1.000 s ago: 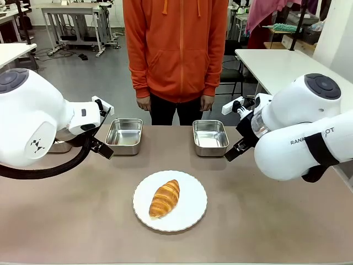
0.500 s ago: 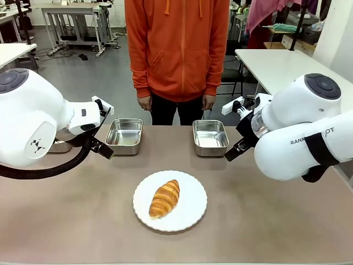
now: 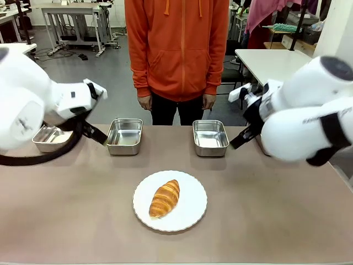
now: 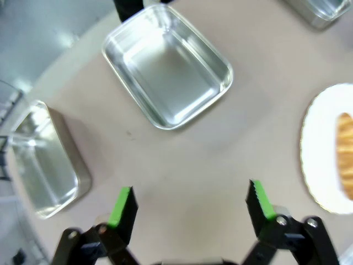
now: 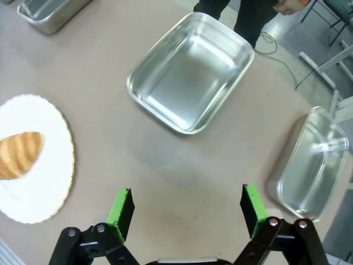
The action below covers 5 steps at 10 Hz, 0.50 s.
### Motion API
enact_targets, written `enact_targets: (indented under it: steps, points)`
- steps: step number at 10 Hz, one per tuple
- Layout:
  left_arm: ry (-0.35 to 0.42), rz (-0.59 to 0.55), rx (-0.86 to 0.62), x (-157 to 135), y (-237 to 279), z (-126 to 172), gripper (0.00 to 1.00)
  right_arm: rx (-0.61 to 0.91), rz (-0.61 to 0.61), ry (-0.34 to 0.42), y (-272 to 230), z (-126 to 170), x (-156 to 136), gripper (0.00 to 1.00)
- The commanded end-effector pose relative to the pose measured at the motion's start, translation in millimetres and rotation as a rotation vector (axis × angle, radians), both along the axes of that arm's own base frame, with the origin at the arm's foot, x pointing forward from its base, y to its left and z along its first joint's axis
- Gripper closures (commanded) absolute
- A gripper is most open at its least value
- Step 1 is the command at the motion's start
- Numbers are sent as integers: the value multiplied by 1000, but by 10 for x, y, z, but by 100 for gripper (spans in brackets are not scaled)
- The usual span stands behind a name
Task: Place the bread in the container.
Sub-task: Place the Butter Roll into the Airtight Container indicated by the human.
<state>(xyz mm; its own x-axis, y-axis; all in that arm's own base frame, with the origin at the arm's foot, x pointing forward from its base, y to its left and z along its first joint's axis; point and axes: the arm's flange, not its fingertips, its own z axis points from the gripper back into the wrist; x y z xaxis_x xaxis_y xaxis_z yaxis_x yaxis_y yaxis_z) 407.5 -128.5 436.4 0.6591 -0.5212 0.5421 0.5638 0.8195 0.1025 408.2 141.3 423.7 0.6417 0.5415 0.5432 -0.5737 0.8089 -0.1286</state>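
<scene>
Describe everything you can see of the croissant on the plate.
The bread is a golden-brown croissant, its crust ridged in bands, tapered at both ends. It looks whole. It lies flat on the round white plate with a scalloped rim, at the middle of the table, slanting from near left to far right. Only the plate touches it.

The bread (image 3: pixel 164 198), a golden-brown ridged croissant tapered at both ends, lies flat on a white plate (image 3: pixel 190 212), off to the left of the right gripper (image 5: pixel 186 201) and its spread jaws. It is off to the right of the left gripper (image 4: pixel 190 197), whose jaws are likewise spread. A shiny, empty steel container (image 5: pixel 190 72) with rounded corners sits upright ahead of the right jaws, and a second container (image 4: pixel 168 66) sits ahead of the left jaws.
</scene>
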Motion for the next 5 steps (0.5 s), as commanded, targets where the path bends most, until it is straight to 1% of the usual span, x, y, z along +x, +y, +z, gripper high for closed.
enact_targets:
  steps: [1, 2, 3, 4, 5]
  points:
    - [62, -108, -70, 190, 490, 544, 0, 70, 17, 7, -518, 537, 123, 0]
    - [90, -188, -101, 281, 757, 721, 0, 86, 44, 14, -793, 713, 173, 0]
    - [111, -287, -109, 386, 1072, 809, 0, 132, 92, 13, -1103, 849, 201, 0]
    - [121, -365, -115, 473, 1428, 823, 0, 178, 144, 1, -1408, 928, 226, 0]
    - [112, -454, -136, 504, 1795, 822, 0, 229, 192, -10, -1691, 977, 238, 0]
